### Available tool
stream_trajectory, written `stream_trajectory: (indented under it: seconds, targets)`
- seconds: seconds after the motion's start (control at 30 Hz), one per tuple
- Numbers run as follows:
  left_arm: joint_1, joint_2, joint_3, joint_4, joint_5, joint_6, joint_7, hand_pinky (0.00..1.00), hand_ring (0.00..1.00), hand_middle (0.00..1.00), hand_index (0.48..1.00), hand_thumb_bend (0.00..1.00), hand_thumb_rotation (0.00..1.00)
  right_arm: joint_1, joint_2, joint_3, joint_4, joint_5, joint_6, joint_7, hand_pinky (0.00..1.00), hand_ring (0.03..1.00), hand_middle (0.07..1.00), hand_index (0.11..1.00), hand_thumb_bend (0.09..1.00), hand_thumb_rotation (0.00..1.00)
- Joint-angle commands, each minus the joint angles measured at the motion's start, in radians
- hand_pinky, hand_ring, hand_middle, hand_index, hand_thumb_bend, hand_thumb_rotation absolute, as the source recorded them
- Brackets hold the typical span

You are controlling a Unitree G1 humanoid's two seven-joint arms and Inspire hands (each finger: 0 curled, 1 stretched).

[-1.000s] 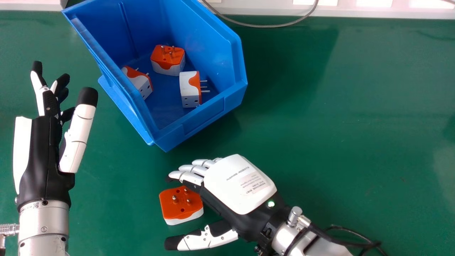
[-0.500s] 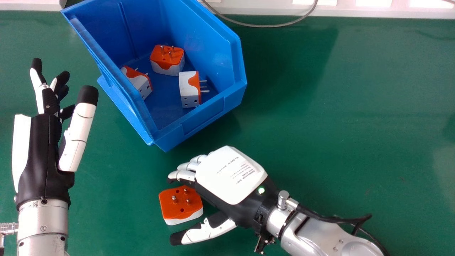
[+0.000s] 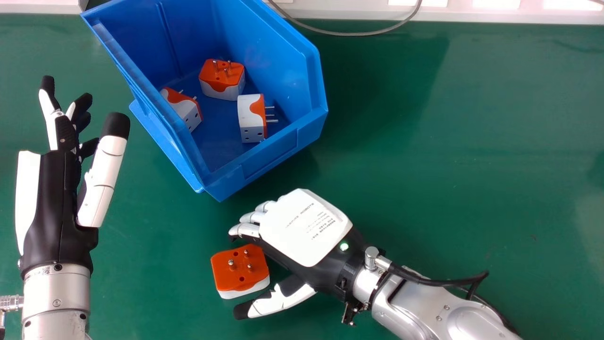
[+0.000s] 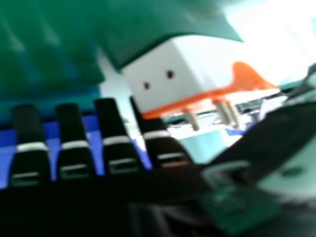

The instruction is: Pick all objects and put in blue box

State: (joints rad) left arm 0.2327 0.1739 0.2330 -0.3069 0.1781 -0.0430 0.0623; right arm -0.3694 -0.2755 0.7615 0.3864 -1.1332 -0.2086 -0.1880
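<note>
In the head view my right hand (image 3: 306, 231) is palm down at the lower middle, open, its fingers beyond an orange and white plug adapter (image 3: 239, 270) and its thumb on the near side. The adapter lies on the table, prongs up. In the right hand view the adapter (image 4: 173, 74) sits between the fingertips and thumb of my right hand (image 4: 116, 143); contact cannot be told. The blue box (image 3: 278, 156) holds three more adapters: one at the back (image 3: 222, 80), one at the left (image 3: 184, 111), one at the right (image 3: 252, 118). My left hand (image 3: 56, 203) is open, left of the box.
The green table (image 3: 448, 165) stretches to the right of the box. A grey cable (image 3: 358, 34) loops over the table's far edge. Black cables (image 3: 439, 282) run along my right forearm.
My right hand has shifted up and slightly left in the head view, and its thumb has come closer to the adapter. The adapter has stayed put. My left hand has barely moved.
</note>
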Motion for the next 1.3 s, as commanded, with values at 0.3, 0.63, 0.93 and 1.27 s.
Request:
stream_trajectory:
  seconds: [0.3, 0.63, 0.93, 1.27]
  targets:
    - [0.001, 0.002, -0.001, -0.043, -0.003, 0.004, -0.003, 0.86, 0.94, 0.95, 0.953, 0.77, 1.00, -0.023, 0.010, 0.016, -0.012, -0.027, 0.027, -0.035, 0.66, 0.768, 0.782, 0.749, 0.473, 0.86]
    - [0.003, 0.000, -0.008, -0.049, 0.004, 0.005, -0.002, 0.86, 0.94, 0.95, 0.953, 0.78, 1.00, -0.048, 0.034, 0.040, 0.029, -0.051, 0.046, -0.055, 0.65, 0.760, 0.771, 0.742, 0.469, 0.87]
    - [0.002, 0.002, -0.010, -0.047, 0.012, -0.003, 0.003, 0.86, 0.93, 0.94, 0.952, 0.78, 1.00, -0.086, 0.060, 0.087, 0.091, -0.085, 0.063, -0.052, 0.63, 0.747, 0.756, 0.730, 0.462, 0.87]
    - [0.009, -0.001, -0.011, -0.063, 0.014, 0.003, 0.001, 0.87, 0.94, 0.94, 0.951, 0.78, 1.00, -0.094, 0.056, 0.091, 0.081, -0.073, 0.056, -0.013, 0.63, 0.747, 0.755, 0.725, 0.439, 0.85]
